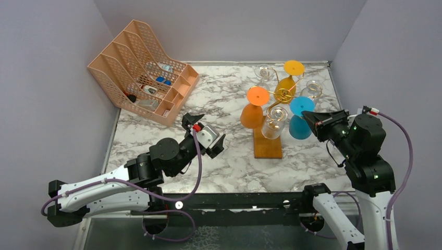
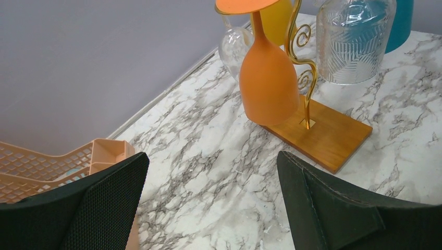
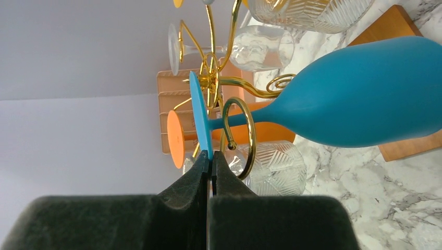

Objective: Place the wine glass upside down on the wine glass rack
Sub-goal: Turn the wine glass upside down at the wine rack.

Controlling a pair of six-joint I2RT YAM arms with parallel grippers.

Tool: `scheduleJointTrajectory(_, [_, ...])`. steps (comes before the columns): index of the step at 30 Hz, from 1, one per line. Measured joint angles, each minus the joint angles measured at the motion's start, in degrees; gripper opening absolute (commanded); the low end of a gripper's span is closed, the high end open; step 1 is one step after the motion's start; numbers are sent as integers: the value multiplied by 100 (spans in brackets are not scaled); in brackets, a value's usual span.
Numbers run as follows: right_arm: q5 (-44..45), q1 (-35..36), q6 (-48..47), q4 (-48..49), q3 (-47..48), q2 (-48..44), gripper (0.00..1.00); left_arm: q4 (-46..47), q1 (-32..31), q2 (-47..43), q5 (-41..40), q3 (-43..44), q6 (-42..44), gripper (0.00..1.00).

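Seemingly the placing step is almost done; right of centre in the overhead view, the blue wine glass [image 1: 299,127] is seen hanging upside down on the wine glass rack [image 1: 268,148]; the right gripper [image 3: 209,161] is closed, its tips touching the foot's rim, though a pinch cannot be confirmed; the left gripper [image 1: 206,130], left of centre, is spread wide and empty; next, a gentle retreat is judged needed, so that the glass is not dragged off.
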Motion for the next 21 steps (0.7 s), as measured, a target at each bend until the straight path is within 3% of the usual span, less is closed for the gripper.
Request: scheduleJointTrajectory(21, [133,4,94,-586,282,-271,1,-251,0,-105,-83,0,22,99])
